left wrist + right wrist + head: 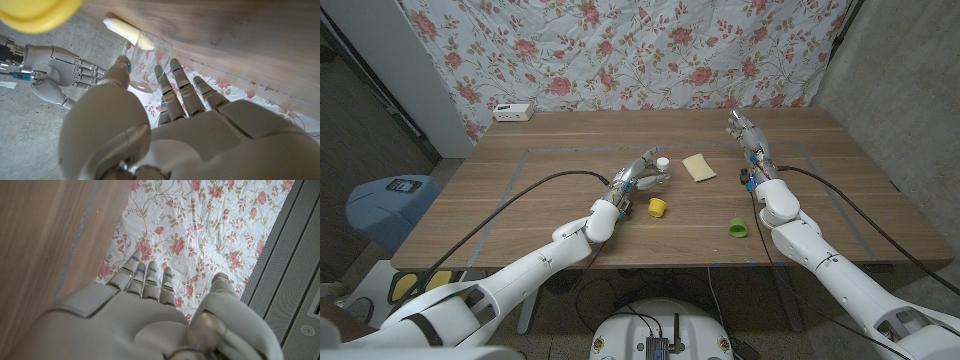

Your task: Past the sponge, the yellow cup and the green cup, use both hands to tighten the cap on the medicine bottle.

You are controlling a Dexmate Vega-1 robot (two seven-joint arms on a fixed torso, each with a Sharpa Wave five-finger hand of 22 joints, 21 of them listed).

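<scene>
Far left at the table's (520, 200) back edge: small white box (512, 112), contents not visible.

Left hand (638, 178) near table centre, fingers (176, 85) part open around the medicine bottle (661, 172). Bottle clear-walled with white cap (662, 161); in the left wrist view its clear body (150, 60) shows between thumb and fingers, contents unclear.

Yellow cup (657, 207) just in front of the left hand, opening up, nothing seen inside.

Sponge (698, 167), pale yellow, flat on the table just right of the bottle.

Green cup (738, 228) near the front edge, by the right forearm; inside not readable.

Right hand (745, 135) raised towards the back right, well apart from the bottle, fingers (145, 277) extended and nearly together, holding nothing.
</scene>
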